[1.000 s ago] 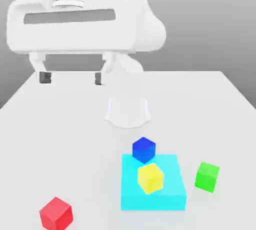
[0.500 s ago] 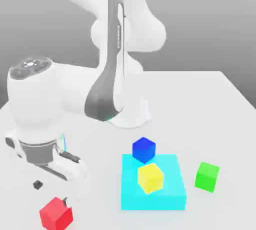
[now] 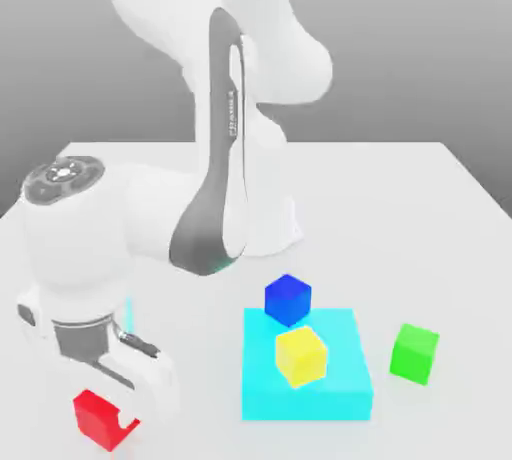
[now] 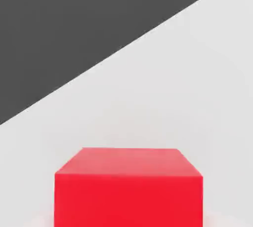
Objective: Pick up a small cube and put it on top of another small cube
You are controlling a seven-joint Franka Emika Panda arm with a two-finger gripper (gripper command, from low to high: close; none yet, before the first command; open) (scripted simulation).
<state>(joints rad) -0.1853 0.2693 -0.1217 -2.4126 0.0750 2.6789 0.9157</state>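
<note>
The arm's white hand covers part of the red cube (image 3: 95,415), whose base (image 4: 128,191) is cut off in the hand view.

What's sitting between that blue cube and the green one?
In the exterior view, the yellow cube lies roughly between the blue cube and the green cube, resting on the flat cyan block. Past the block's edge, bare table runs up to the green cube.
</note>
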